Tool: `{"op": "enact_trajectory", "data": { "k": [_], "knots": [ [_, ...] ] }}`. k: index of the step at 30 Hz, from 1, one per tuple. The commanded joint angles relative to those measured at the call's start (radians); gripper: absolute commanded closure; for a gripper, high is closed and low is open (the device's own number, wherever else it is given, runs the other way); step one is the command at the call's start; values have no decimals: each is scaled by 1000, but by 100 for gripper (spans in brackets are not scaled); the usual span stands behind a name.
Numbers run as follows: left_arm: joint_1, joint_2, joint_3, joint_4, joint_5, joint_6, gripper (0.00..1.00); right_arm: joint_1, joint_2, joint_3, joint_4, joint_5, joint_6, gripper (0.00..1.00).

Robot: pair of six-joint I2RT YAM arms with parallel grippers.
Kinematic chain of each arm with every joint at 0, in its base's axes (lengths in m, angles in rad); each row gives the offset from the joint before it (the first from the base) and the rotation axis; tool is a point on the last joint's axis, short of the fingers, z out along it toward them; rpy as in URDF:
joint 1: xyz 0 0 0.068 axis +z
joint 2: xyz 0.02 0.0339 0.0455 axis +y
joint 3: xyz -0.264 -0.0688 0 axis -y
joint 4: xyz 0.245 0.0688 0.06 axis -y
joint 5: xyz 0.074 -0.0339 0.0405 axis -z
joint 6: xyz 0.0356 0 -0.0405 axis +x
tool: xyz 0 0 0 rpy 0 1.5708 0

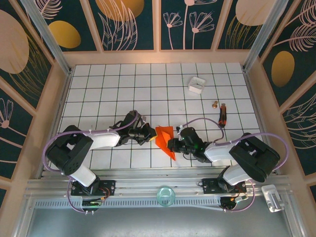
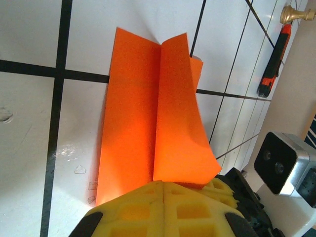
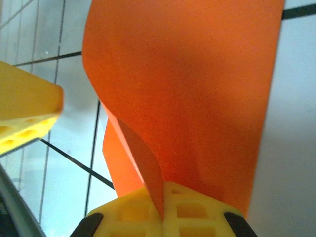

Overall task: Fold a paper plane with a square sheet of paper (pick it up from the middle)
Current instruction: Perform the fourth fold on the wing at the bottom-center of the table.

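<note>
The square sheet of paper (image 1: 164, 138) is orange-red and folded into a slim pointed paper plane shape with a centre crease, lying between both grippers. In the left wrist view the paper (image 2: 133, 113) has one half flat on the tiles and the other half curling up. My left gripper (image 2: 163, 190) is shut, its yellow pads pressed together at the paper's near edge, with no paper seen between them. My right gripper (image 3: 163, 207) is shut on a raised fold of the paper (image 3: 197, 89). From above, the left gripper (image 1: 150, 136) and the right gripper (image 1: 172, 144) almost meet.
A small white box (image 1: 196, 84) sits at the back right. A brass knob (image 1: 215, 104) and a red-black knife (image 1: 222, 114) lie right of the paper. Wooden walls bound the tiled table (image 1: 113, 89). A clear cup (image 1: 165, 195) stands on the front rail.
</note>
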Motion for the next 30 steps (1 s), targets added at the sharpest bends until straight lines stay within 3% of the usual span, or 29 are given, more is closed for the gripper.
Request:
{"op": "enact_trajectory", "data": {
  "k": [1, 9, 17, 30],
  "knots": [
    [-6, 16, -17, 37, 3, -50, 100, -13, 1, -6, 78, -53, 43, 100],
    [-6, 24, -25, 47, -6, -47, 100, -15, 85, 23, 118, -85, 67, 100],
    [8, -41, -10, -65, -82, 27, 100, -16, 117, 23, 121, -91, 83, 100],
    [-46, 20, 32, 24, -45, 31, 100, -17, 166, -55, 295, -94, 204, 100]
  ]
}}
